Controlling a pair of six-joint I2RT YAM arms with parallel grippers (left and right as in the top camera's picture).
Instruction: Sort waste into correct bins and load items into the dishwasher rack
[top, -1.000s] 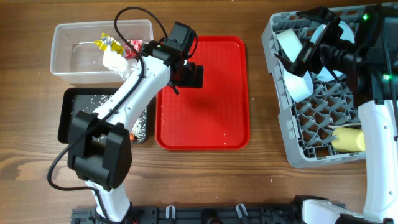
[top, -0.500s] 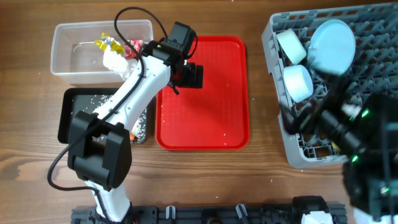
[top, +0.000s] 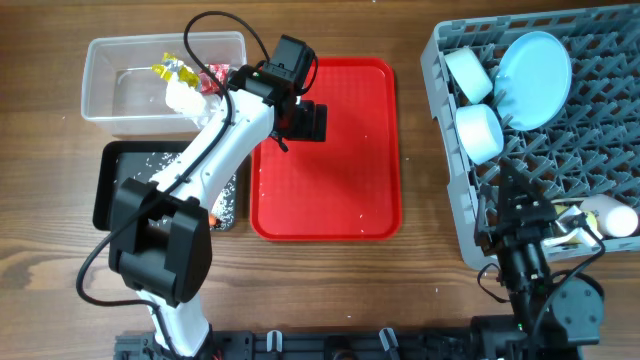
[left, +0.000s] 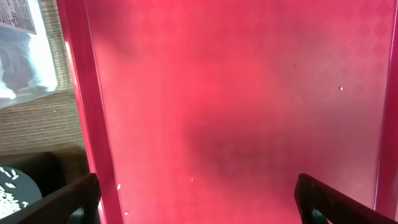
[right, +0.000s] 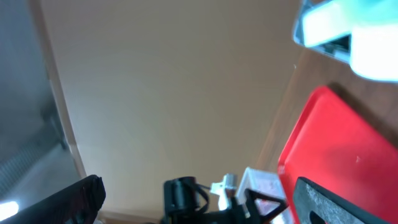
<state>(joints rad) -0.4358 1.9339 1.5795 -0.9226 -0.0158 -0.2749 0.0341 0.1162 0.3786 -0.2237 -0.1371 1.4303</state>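
Note:
The grey dishwasher rack (top: 600, 140) at the right holds a light-blue plate (top: 535, 65), two white bowls (top: 468, 72) (top: 478, 132) and a yellow cup (top: 598, 218) lying near its front. The clear tub (top: 120, 85) holds white tissue (top: 185, 95), a yellow wrapper (top: 170, 70) and a red wrapper (top: 215, 78). The black tray (top: 115, 185) holds rice grains (top: 150, 165); an orange carrot (top: 215, 213) peeks from under the left arm. My left gripper (top: 312, 122) (left: 198, 186) is open and empty above the red tray. My right gripper (right: 205, 205) is open and empty. No pink cup shows.
The flat red serving tray (top: 340, 190) (left: 236, 93) lies in the middle with a few stray rice grains. My right arm (top: 530, 265) is raised at the rack's front left corner. The left arm crosses over the black tray.
My right arm has drawn back from the far part of the rack to its front corner, leaving the plate standing there. The left arm has not moved.

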